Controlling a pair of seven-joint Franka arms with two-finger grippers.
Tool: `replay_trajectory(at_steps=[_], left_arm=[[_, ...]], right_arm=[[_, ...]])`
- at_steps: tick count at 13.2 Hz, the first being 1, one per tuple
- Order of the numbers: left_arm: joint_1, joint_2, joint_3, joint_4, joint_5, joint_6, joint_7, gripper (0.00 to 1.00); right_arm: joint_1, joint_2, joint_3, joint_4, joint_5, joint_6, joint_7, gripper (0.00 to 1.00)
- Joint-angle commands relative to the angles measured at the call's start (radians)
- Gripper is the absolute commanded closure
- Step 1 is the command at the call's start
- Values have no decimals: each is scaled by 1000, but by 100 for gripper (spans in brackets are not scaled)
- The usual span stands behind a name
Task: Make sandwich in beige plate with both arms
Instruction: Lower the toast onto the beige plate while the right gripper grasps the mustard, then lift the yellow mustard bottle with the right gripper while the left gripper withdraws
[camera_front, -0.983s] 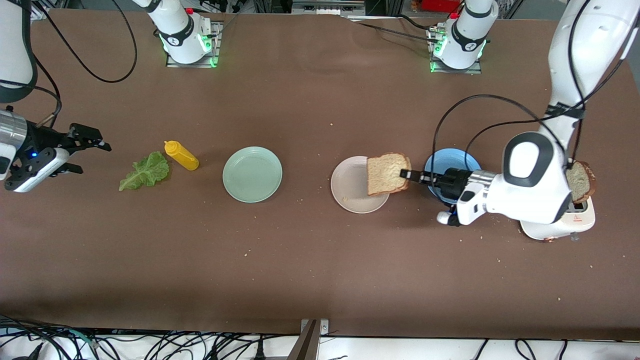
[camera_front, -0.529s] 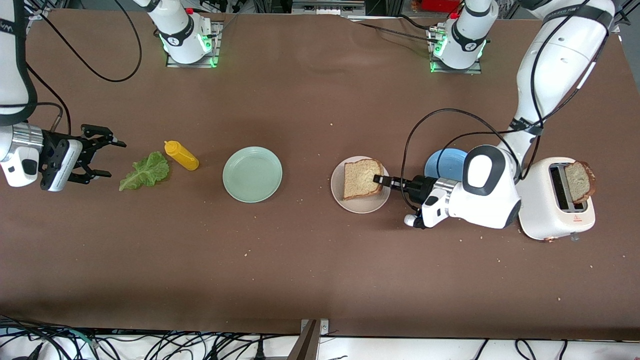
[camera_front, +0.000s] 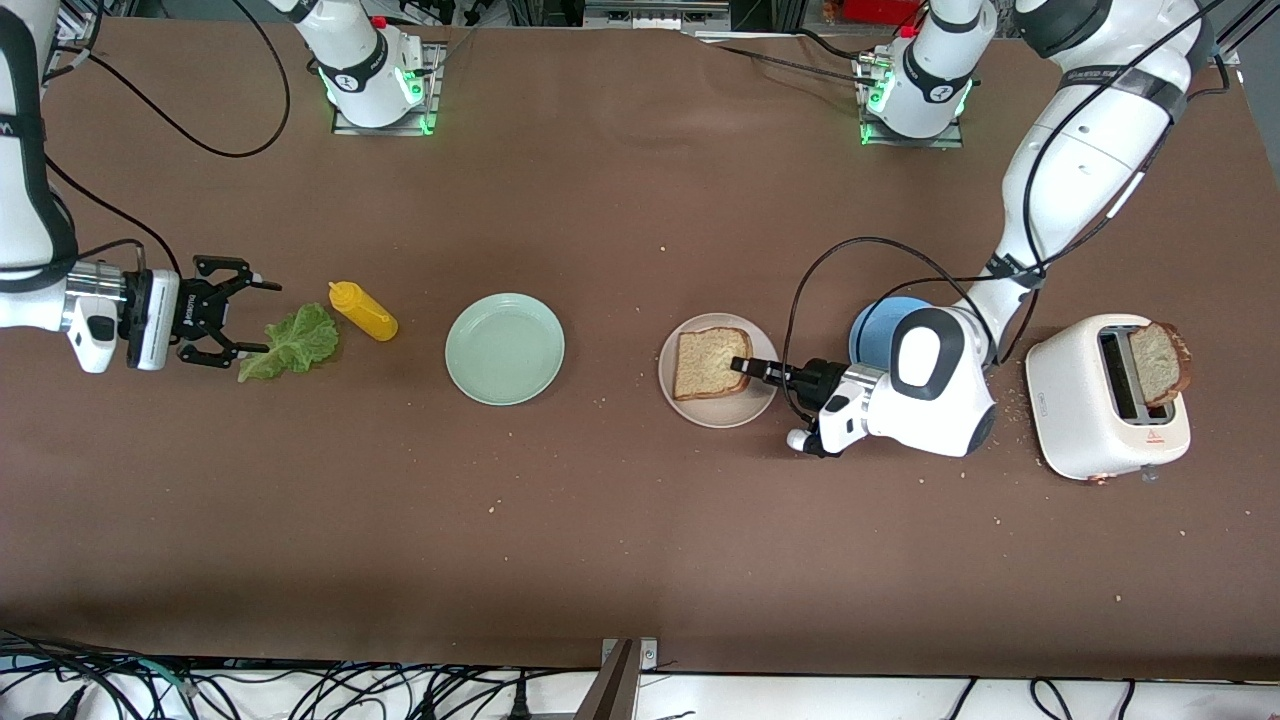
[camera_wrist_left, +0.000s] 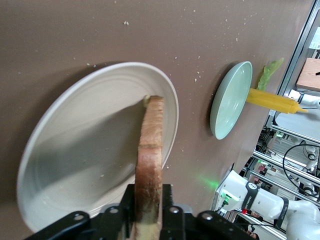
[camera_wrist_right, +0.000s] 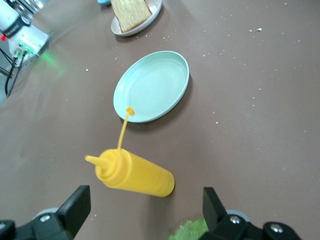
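While your left gripper (camera_front: 741, 365) pinches the bread slice (camera_front: 709, 364) at centre frame and the right gripper (camera_front: 245, 320) gapes empty, withdrawing early could drag it off the beige plate (camera_front: 717, 412)

Two glossy white arms (camera_front: 1070, 170) with black joint bands, looping black cables, silver wrist collars, green-lit bases (camera_front: 380, 90) on bolted metal plates; each ends in a black two-finger gripper (camera_front: 235, 320), fingers (camera_front: 262, 285) slim.

Nothing here really reads: there's a small red mark on the white toaster (camera_front: 1108, 400), too tiny to make out. White lettering on the right tool (camera_front: 243, 323) is illegible too.
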Motion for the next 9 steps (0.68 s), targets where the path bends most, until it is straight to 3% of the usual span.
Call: replay_trajectory(at_steps=[1,4,9], left_arm=[[-9,-19,9,-8,-17,19,21,0],[-6,-69,6,-11,154,6,5,0],[-8,-157,4,-11,363,-87,-87,0]], right_arm=[[-57,84,5,2,98,-57,-151,1],[-60,176,6,1,190,-120,-289,1],[-72,267,6,0,235,-227,-475,1]])
